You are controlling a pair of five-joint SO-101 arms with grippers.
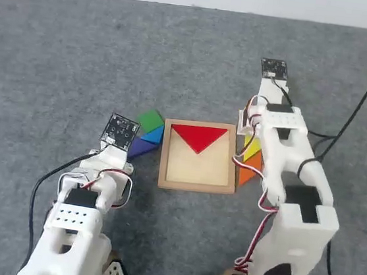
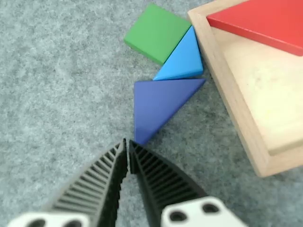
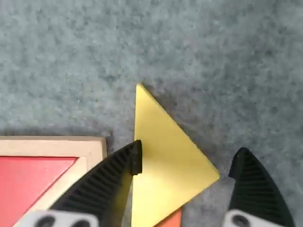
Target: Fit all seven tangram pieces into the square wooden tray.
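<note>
Two claws are out: left claw, pinched together and empty, hovering by the blue triangle at the tray's nine o'clock; right claw, spread wide, down at the surface, straddling the yellow triangle at three o'clock.

Text: none can be read in any view.
Tangram pieces: plain coloured faces, no letters or numbers.
Wooden tray: bare wood, no mark or label.
Camera board: any print on it is too small to read.
</note>
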